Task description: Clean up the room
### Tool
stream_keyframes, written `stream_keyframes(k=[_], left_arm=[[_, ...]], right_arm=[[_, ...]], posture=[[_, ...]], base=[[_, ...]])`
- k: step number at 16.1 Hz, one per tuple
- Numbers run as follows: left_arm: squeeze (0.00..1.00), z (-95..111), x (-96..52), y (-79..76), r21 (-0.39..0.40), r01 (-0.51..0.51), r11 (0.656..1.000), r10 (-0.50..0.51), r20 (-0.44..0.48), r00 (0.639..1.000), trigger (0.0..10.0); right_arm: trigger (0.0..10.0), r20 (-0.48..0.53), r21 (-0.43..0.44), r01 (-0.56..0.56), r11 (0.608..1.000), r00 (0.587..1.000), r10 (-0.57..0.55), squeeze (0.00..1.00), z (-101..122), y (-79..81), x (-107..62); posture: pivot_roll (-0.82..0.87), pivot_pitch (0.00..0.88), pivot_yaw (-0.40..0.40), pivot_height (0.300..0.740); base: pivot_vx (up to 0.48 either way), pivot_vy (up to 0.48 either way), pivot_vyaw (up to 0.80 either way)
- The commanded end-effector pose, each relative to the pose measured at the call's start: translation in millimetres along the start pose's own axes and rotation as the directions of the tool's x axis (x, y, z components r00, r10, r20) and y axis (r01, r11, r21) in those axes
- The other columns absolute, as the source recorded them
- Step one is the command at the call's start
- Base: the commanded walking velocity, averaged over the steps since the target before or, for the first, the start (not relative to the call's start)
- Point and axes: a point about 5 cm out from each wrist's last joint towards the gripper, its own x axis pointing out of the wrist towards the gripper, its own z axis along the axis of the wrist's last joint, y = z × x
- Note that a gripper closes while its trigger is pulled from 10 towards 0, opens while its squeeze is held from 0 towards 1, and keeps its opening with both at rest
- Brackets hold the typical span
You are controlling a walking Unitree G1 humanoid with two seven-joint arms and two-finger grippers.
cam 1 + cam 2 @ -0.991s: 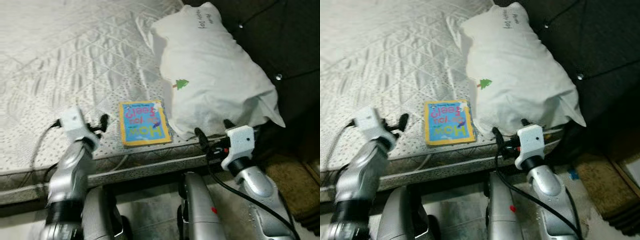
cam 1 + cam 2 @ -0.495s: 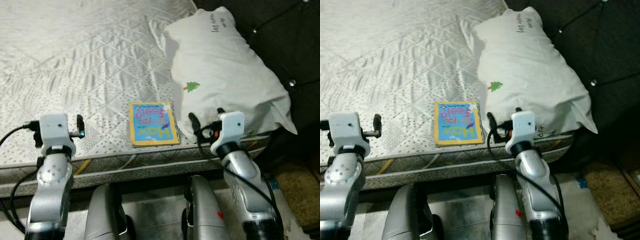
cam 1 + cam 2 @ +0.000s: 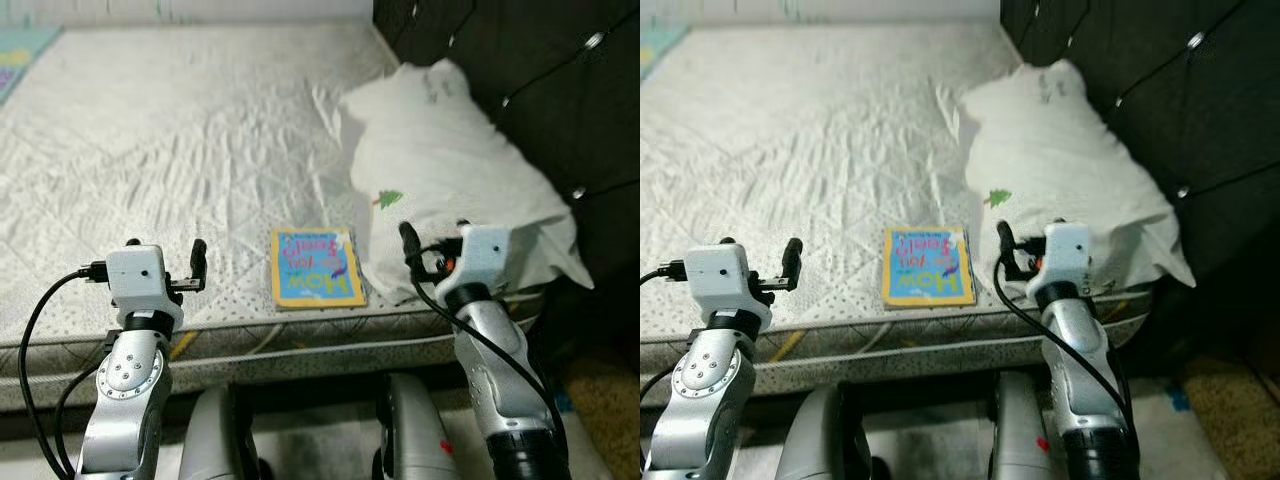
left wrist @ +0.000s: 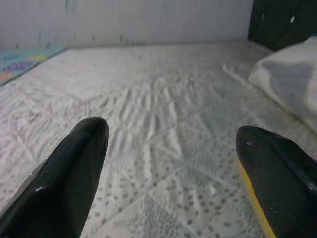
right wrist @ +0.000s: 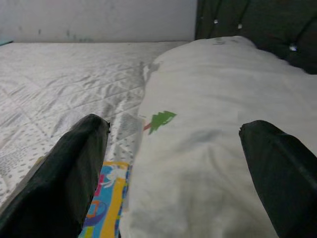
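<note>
Since the earlier frames our head camera has tilted up, so more of the white quilted mattress (image 3: pixel 180 130) and its far edge shows; our right gripper (image 3: pixel 1028 243) has stayed at the pillow's near end and our left gripper (image 3: pixel 165 264) has turned to point straight out over the near edge. Book and pillow lie as before.

No containers in view. On the mattress: a thin yellow-bordered blue children's picture book (image 3: pixel 316 266) lying flat at the near edge, toward the headboard-side corner, and a large white pillow with a small green tree print (image 3: pixel 450 180) just beside it on the right, resting against the dark tufted headboard (image 3: pixel 540 80). Pillow edge looks to touch or slightly overlap the book's right side; we cannot tell which. A colourful mat or sheet (image 4: pixel 25 58) shows at the mattress's far left corner.

Our left arm is raised, forearm upright, gripper level above the near edge of the mattress, well left of the book, fingers (image 4: pixel 69 173) spread wide, holding nothing. Book's yellow border peeks beside one finger in the left wrist view.

Our right arm is raised likewise, gripper at the near end of the pillow, just right of the book, fingers (image 5: pixel 64 168) wide apart and holding nothing, pointing along the pillow.
</note>
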Motion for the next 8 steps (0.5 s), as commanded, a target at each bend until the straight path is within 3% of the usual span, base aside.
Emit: stream_keyframes(k=[1, 3, 8], left_arm=[[0.0, -3.3, -2.7, 6.2, -0.026, -0.034, 0.999, 0.033, -0.008, 0.999, 10.0], [0.0, -0.3, -3.3, 7.0, -0.029, -0.035, 0.999, 0.035, 0.005, 0.999, 10.0], [0.0, -1.1, -4.9, 3.4, -0.046, -0.007, 0.999, 0.007, 0.012, 1.0, 10.0]], right_arm=[[10.0, -0.007, 0.04, -0.001, 0.999, 1.0, 0.001, 0.0, -1.5, -3.2, -1.7], [10.0, 0.027, 0.065, -0.035, 0.997, 0.999, 0.033, 0.0, 6.4, 0.0, 0.7], [10.0, 0.053, 0.084, -0.071, 0.994, 0.996, 0.067, 0.0, 12.9, 8.4, -0.3]], posture=[[-0.13, 0.015, 0.03, 0.548], [-0.13, 0.023, 0.033, 0.548], [-0.13, 0.024, 0.027, 0.601]], base=[[0.0, 0.0, 0.0], [0.0, 0.0, 0.0], [0.0, 0.0, 0.0]])
